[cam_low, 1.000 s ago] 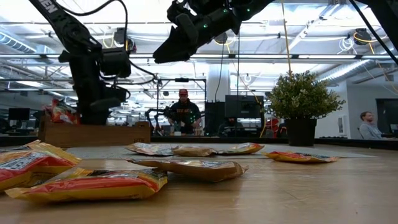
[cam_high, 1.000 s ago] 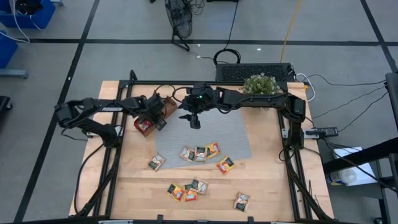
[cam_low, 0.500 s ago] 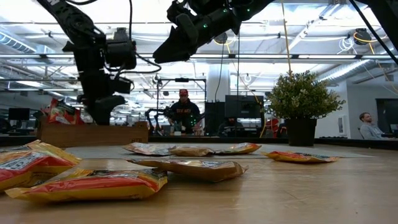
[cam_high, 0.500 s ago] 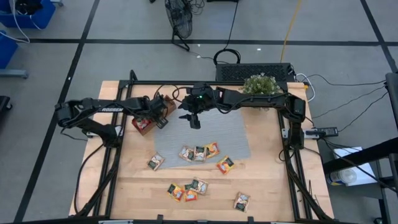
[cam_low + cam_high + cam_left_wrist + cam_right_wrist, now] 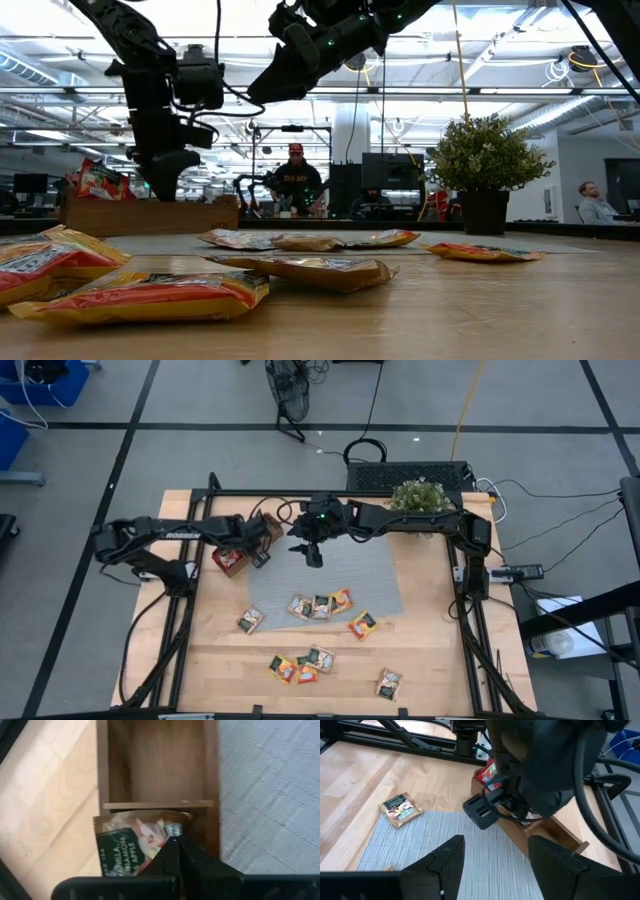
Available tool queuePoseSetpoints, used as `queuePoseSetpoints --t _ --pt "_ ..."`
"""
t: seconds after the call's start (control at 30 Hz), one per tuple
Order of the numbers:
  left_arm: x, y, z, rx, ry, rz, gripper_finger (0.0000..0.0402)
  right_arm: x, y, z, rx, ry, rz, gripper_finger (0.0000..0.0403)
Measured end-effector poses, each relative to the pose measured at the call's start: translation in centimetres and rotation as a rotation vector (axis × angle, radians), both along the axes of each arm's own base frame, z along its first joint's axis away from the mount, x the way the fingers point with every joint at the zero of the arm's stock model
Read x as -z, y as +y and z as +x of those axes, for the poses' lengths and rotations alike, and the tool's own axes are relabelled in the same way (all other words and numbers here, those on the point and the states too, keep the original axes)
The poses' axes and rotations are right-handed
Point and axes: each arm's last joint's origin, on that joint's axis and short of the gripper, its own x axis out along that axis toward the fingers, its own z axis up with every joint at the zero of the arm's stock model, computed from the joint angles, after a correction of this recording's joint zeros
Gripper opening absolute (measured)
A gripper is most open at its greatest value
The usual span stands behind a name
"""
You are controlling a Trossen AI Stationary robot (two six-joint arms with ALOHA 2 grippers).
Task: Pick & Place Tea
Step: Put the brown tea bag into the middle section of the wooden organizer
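Note:
Tea sachets lie flat: three in a row (image 5: 320, 605) on the grey mat (image 5: 365, 572), others on bare wood (image 5: 251, 620), (image 5: 362, 624), (image 5: 300, 665), (image 5: 388, 683). The brown wooden tray (image 5: 268, 528) sits at the mat's far left corner, with red sachets (image 5: 232, 560) in its end. My left gripper (image 5: 256, 555) hangs shut just above the tray (image 5: 150, 215). In its wrist view its fingertips (image 5: 175, 844) hover over a sachet (image 5: 125, 847) lying in a compartment, beside an empty compartment (image 5: 155, 765). My right gripper (image 5: 313, 556) hangs open (image 5: 492, 851) high over the mat's far edge.
A potted plant (image 5: 420, 494) stands at the table's far edge, right of the mat. Black frame rails (image 5: 470, 610) run along the table's sides. The near sachets (image 5: 150, 290) lie close to the low camera. People (image 5: 293, 185) sit in the room behind the table.
My left gripper has risen a little, still low at the tray. The right arm and the sachets on the table have kept still.

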Motion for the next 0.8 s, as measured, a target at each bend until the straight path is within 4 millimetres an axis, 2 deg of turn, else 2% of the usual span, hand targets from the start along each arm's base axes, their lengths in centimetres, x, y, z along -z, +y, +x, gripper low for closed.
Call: queuePoseSetpoints --t 0.23,0.47,0.8 --pt "1.3 1.3 0.6 -0.007 -0.017 -0.029 0.0005 0.0 0.6 0.1 -0.015 0.000 -0.002 0.0201" --pt "3.0 2.2 0.9 -0.030 0.037 -0.048 0.0005 0.0 0.8 0.2 -0.021 0.000 -0.006 0.0201" --pt "2.0 1.1 0.9 -0.016 0.070 0.082 0.0005 0.0 0.8 0.2 -0.018 -0.001 -0.007 0.0201"
